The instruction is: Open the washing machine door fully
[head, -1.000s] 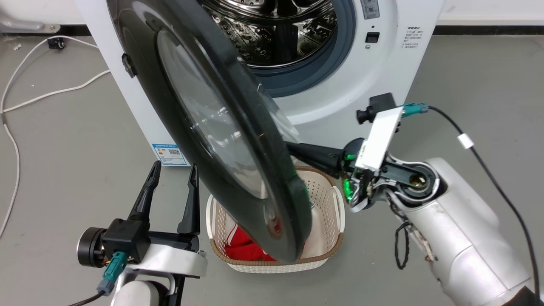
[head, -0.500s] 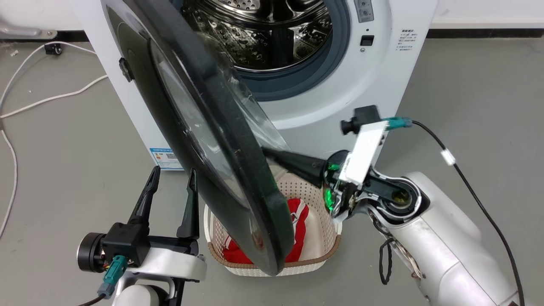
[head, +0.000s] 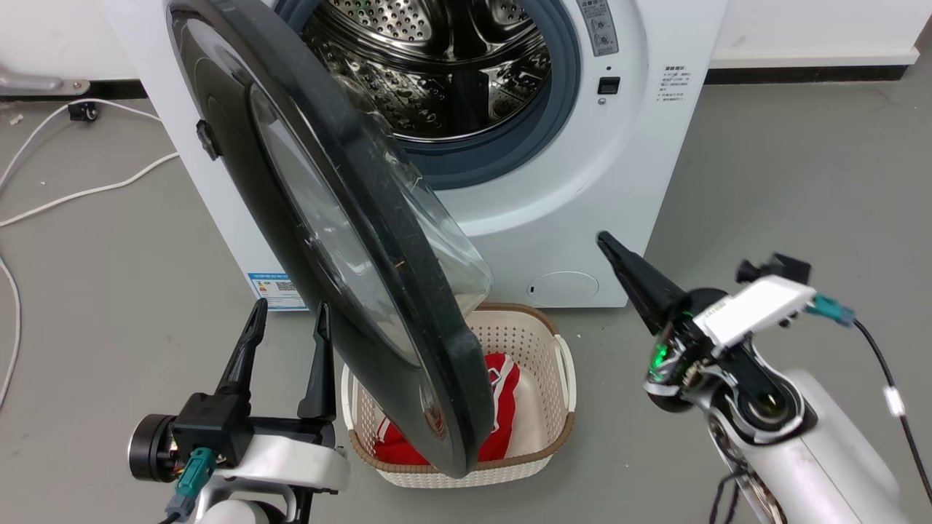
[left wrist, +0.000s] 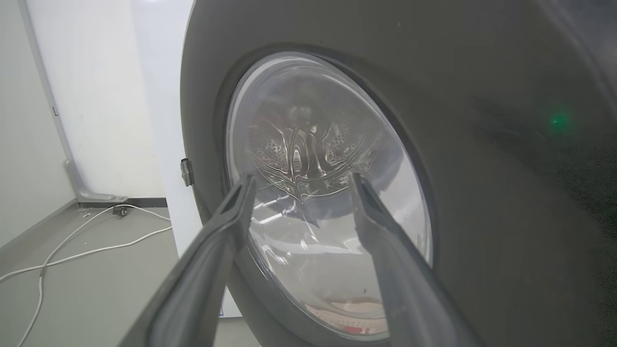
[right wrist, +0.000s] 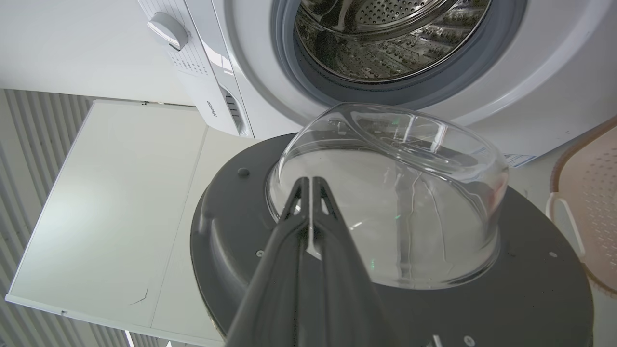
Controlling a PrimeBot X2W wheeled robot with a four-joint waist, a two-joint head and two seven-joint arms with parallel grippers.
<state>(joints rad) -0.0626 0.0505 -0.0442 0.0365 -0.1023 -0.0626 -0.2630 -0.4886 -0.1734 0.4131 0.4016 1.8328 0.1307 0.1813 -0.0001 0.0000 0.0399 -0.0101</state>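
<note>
Door about half open, hung on the left side of the machine, free edge above the basket. Not yet fully open.

Right gripper with fingers pressed together, holding nothing, well apart from the door and pointing toward its inner side. Left gripper with fingers spread, empty, just beside the outer face; touching or not, cannot tell.

Risks, as a judgement:
- **Pushing on the glass bowl:** smooth, domed and clear, so likely to let a narrow closed tip slide off sideways. Better to press on the matt dark ring around it.
- **Swinging the door further out:** a possible knock against the open left fingers, standing in its path.
- **Pushing too hard near the end of travel:** strain at the place where the door hangs on the machine.
- **Lower edge of the door above the basket rim:** perhaps catching it, hard to judge from here.

Materials:
- **Outer face of the door:** glossy black, round, slightly convex.
- **Drum:** shiny perforated steel.
- **Gasket:** grey-blue rubber.
- **Basket:** cream plastic with small holes and a brown woven-looking rim, red cloth inside.
- **Machine body:** white, smooth, boxy.
</note>
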